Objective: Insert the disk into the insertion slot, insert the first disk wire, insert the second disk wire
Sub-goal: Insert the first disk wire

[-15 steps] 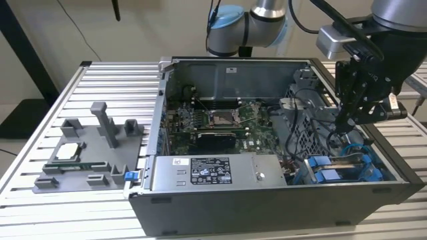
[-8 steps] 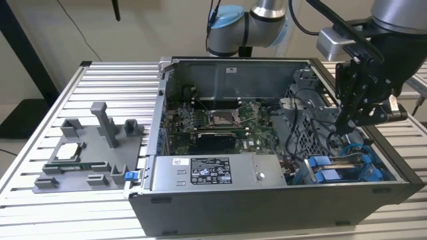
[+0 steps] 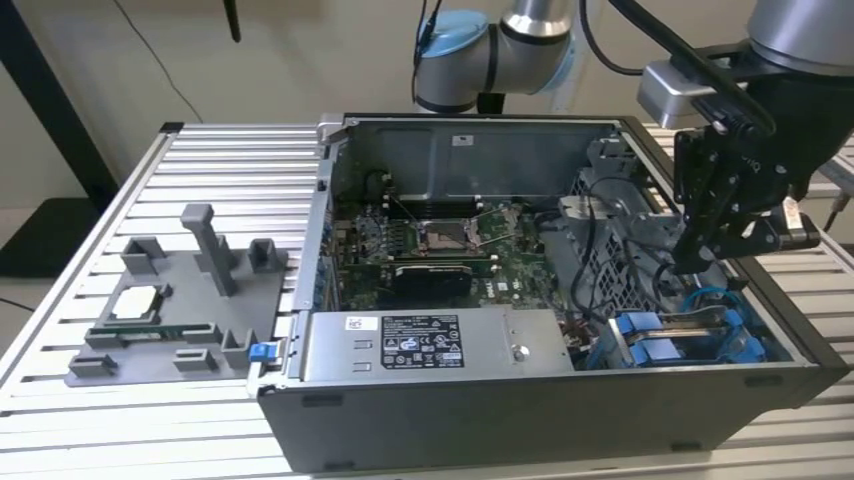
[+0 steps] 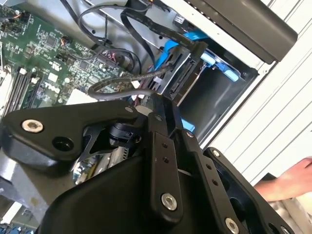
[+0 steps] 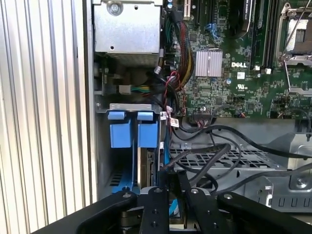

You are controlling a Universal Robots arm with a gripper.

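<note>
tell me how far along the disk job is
Done, it seems: the disk sits in the slot, its blue carrier tab at the mouth. In hand: the gripper is down at the disk's end among the black wires. Left: I cannot tell that either wire is plugged in, so both count as open.

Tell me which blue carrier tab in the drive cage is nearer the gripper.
The motherboard-side tab, beside the black cables; the other tab hugs the case's outer wall, farther from the gripper.
</note>
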